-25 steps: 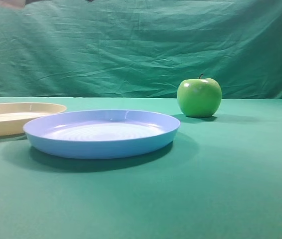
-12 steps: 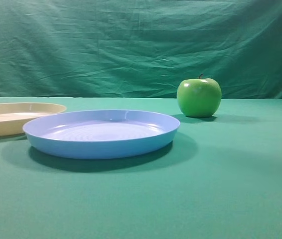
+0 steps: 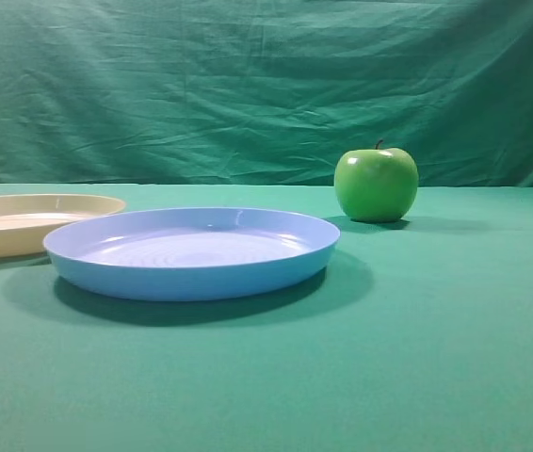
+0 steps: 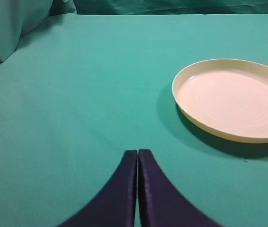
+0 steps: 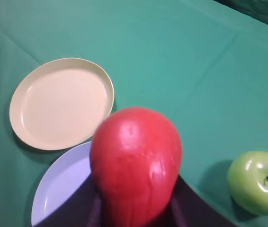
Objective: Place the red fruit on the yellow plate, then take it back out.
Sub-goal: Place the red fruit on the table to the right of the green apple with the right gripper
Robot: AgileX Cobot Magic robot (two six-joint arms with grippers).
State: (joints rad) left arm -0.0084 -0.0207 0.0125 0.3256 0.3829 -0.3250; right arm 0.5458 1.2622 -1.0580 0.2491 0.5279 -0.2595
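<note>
One red fruit (image 5: 136,163) gripped in right claw (image 5: 136,213), high above counter.

We note the red fruit (image 5: 135,165) as uniform red between dark fingers (image 5: 191,203). Yellow plate (image 5: 60,101): pale cream, faint concentric rings. Blue plate (image 3: 191,252): light blue. Apple (image 5: 257,182): glossy green. Counter (image 3: 436,358) cloth: teal green.
</note>
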